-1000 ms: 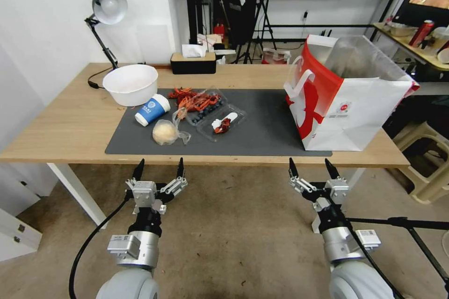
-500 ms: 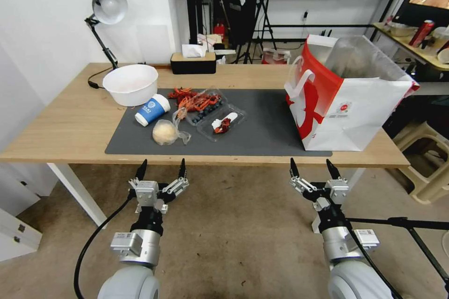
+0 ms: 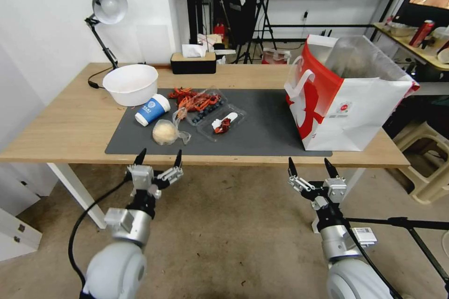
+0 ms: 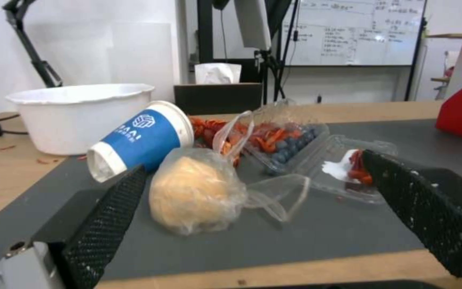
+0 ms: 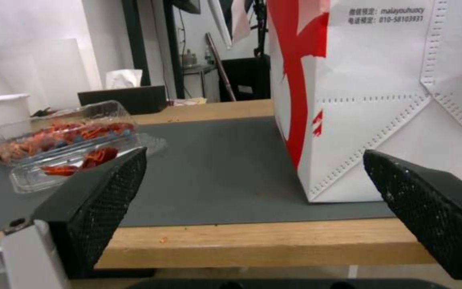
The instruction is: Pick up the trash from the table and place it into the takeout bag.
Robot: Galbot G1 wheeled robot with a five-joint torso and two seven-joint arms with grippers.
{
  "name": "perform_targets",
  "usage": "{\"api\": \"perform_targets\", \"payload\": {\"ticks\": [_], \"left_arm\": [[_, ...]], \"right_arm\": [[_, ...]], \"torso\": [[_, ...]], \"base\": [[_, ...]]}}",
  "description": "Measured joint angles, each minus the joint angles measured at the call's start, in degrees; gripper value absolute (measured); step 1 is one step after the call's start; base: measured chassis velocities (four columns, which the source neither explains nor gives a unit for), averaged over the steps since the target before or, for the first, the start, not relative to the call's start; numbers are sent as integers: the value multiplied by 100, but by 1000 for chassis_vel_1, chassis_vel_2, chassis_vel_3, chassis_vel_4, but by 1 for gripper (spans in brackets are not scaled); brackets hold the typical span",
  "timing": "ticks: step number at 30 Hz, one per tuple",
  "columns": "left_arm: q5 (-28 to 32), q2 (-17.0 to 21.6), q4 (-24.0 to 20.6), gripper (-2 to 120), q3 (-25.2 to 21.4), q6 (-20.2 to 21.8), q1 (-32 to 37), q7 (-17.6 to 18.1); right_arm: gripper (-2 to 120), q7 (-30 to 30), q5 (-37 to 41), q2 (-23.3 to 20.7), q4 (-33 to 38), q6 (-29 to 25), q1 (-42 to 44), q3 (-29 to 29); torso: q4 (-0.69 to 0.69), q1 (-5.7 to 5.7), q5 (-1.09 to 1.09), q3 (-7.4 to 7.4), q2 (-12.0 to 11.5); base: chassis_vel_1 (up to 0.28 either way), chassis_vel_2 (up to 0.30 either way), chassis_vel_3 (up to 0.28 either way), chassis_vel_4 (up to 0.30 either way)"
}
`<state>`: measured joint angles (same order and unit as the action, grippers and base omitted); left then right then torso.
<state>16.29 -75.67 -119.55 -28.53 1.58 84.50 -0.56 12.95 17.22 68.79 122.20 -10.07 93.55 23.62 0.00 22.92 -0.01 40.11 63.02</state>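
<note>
Trash lies on the left part of the table: a white bowl, a blue-and-white paper cup on its side, a bun in a clear bag, red crayfish shells and clear trays. The takeout bag stands open on the right. My left gripper is open at the front edge, just before the bun in a clear bag. My right gripper is held open just before the front edge, above table height, in front of the takeout bag.
A desk lamp and a tissue box stand at the back of the table. A dark mat covers the middle. A beige stool and a tripod leg are on the right.
My left gripper has come down a little and moved forward to the table's front edge. The right gripper has barely shifted.
</note>
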Motion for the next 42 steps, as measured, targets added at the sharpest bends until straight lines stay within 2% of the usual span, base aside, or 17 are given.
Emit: {"api": "perform_targets", "payload": {"ticks": [2,6,13,17,20,25,32,36,37,38,40,42], "left_arm": [[203,279,275,100,46,31,-319,-4],[420,517,446,100,98,160,-562,-8],[1234,1120,891,100,321,771,-1220,154],[1460,1270,1030,100,416,894,-1406,220],[1788,1457,1310,100,588,1076,-1765,321],[1865,1509,1505,100,669,1136,-1998,340],[2077,1658,1822,99,849,1470,-2409,428],[2154,1735,1825,91,872,1730,-2452,432],[2168,1762,1822,84,882,1800,-2453,433],[2168,1762,1822,84,882,1800,-2453,433],[2170,1785,1822,74,897,1866,-2452,434],[2170,1787,1822,71,899,1876,-2448,434]], "right_arm": [[100,0,-20,23,-8,8,7,35],[100,-1,-41,50,-9,21,7,68],[100,-1,-87,110,-19,53,-25,121],[100,-1,-90,122,-37,54,-36,133],[100,0,-90,140,-74,54,-62,155],[100,-1,-90,149,-99,55,-77,171],[100,4,-90,159,-133,55,-120,184],[100,16,-90,160,-153,55,-145,187],[100,19,-91,160,-165,55,-155,187],[100,19,-91,160,-165,55,-155,187],[100,24,-90,160,-188,55,-173,182],[100,28,-90,162,-199,55,-182,175]], "torso": [[0,0,-1,0,0],[0,0,0,0,0],[1,0,0,0,0],[0,0,1,0,0],[0,0,0,0,0],[0,0,1,0,0],[0,0,0,0,0],[0,0,1,0,0],[1,0,1,0,0],[1,0,1,0,0],[1,0,1,0,0],[0,0,1,0,0]], "base": [[0,0,0,0],[0,0,0,0],[0,0,0,0],[0,0,0,0],[0,0,0,0],[0,0,0,0],[0,0,0,0],[0,0,0,0],[0,0,0,0],[0,0,0,0],[0,0,0,0],[0,0,0,0]]}}
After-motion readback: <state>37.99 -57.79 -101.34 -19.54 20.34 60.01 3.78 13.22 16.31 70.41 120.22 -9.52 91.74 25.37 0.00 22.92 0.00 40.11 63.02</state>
